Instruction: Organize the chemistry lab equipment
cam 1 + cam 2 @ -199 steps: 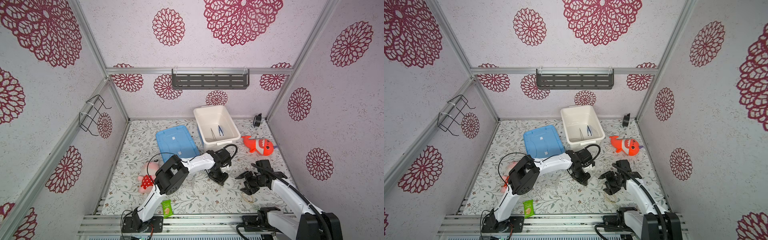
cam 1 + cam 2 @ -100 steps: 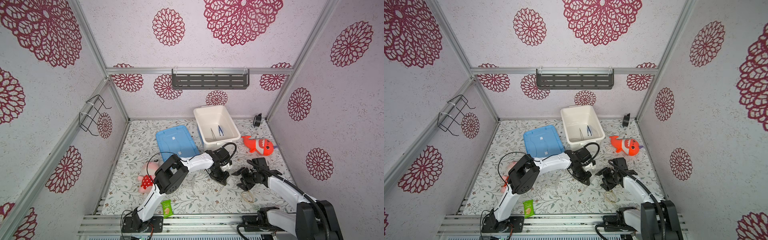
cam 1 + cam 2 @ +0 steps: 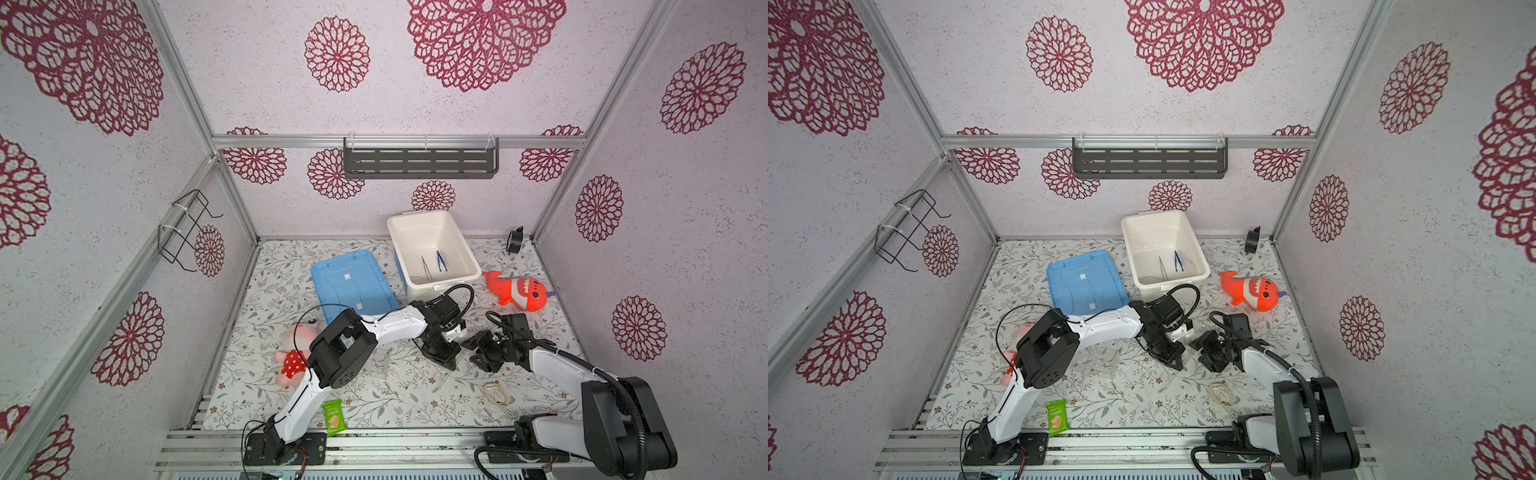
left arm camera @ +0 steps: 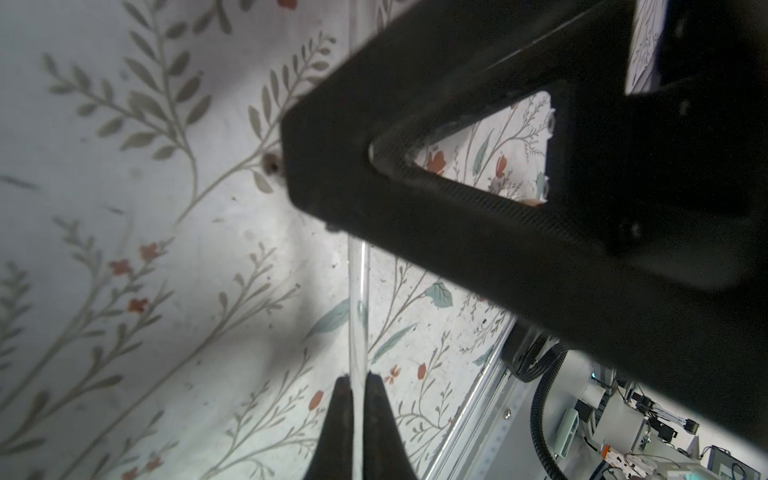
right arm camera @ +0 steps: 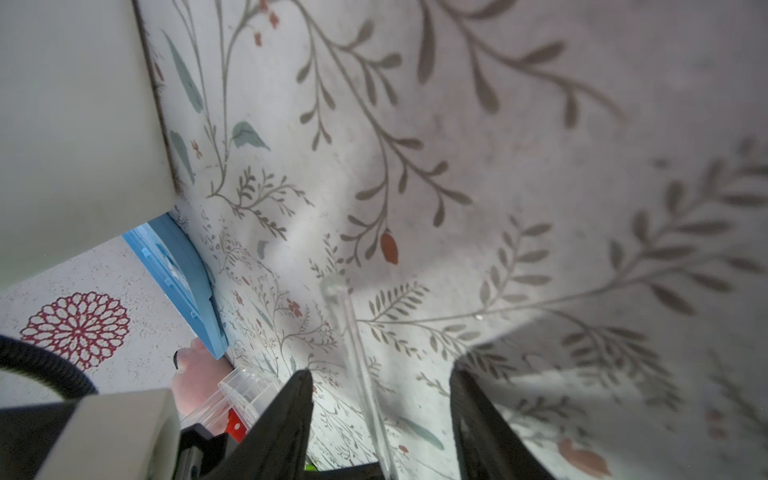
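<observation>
Though in left gripper [image 4: 358,380], rod [image 4: 358,299] part-hidden.

The rod [image 4: 358,307] looks clear, glossy — glass, perhaps — the left claw [image 4: 358,380] matt black plastic, the mat [image 4: 166,249] smooth.

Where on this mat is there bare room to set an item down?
Free: the back-left mat between blue lid and side wall; the front strip between green snack packet and rubber bands. Crowded: mid-mat, where left gripper and right gripper crowd the thin clear rod.
</observation>
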`<state>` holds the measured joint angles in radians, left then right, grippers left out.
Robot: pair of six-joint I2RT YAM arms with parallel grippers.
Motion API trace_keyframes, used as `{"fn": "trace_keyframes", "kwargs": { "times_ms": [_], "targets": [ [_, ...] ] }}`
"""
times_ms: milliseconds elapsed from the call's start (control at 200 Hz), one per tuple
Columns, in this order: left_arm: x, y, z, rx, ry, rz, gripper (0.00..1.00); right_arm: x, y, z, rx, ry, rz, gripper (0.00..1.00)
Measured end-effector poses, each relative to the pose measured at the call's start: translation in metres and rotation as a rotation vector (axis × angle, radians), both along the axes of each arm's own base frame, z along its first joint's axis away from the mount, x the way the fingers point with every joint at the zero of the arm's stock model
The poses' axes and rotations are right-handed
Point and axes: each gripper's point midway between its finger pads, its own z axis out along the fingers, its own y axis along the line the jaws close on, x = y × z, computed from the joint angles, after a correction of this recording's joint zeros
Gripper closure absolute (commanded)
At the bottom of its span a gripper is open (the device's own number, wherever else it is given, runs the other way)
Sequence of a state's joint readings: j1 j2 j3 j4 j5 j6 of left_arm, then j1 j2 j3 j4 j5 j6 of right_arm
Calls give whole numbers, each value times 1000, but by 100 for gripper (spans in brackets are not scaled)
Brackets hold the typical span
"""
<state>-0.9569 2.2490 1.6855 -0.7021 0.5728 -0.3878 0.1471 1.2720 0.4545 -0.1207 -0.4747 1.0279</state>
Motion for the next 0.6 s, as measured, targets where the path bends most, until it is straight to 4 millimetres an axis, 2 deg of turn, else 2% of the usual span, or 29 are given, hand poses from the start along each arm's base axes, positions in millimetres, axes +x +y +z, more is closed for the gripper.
{"fn": "trace_keyframes", "kwargs": {
  "times_ms": [80,240,420,600],
  "targets": [
    [1,-1,1,-7,0,2,100,5,2,0,6,-28,9,46],
    [0,-3,2,-14,3,3,100,13,9,-2,20,-60,34,61],
    [2,-5,3,-25,-2,6,100,5,13,-4,12,-78,45,68],
    [3,-3,6,-41,-8,23,100,1,11,5,9,-128,46,77]
  ]
}}
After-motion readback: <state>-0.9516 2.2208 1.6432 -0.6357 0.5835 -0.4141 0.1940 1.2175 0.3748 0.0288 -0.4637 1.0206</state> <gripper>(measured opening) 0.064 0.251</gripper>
